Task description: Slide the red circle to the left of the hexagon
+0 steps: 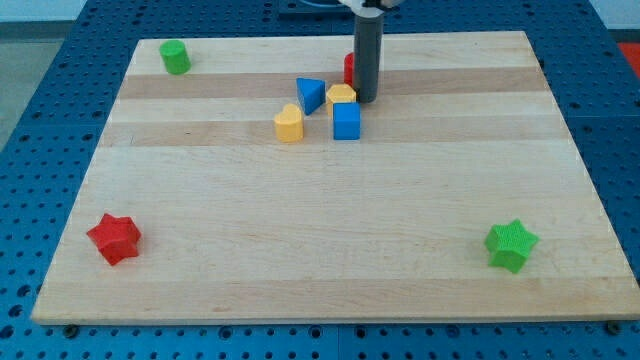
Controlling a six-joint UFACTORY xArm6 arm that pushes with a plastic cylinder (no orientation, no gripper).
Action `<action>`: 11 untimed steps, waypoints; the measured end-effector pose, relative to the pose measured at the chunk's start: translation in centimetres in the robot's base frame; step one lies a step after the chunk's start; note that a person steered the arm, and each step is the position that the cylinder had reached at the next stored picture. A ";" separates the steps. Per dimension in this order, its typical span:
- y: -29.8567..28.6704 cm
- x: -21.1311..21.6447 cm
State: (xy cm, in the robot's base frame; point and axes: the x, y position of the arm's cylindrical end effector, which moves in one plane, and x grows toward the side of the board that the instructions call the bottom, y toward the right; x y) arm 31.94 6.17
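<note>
The red circle (349, 68) sits near the view's top centre, mostly hidden behind my dark rod, with only its left edge showing. My tip (366, 100) rests on the board just below and right of the red circle and touches the right side of the yellow hexagon (340, 95). The yellow hexagon lies between a blue triangle (310, 94) on its left and a blue cube (346, 121) just below it. A yellow heart (289, 123) lies left of the blue cube.
A green cylinder (175, 57) stands at the view's top left corner. A red star (114, 237) lies at the bottom left and a green star (511, 245) at the bottom right. The wooden board (330, 220) lies on a blue perforated table.
</note>
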 end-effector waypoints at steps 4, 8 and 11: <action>-7.7 -5.8; -3.6 -2.9; -8.6 -3.8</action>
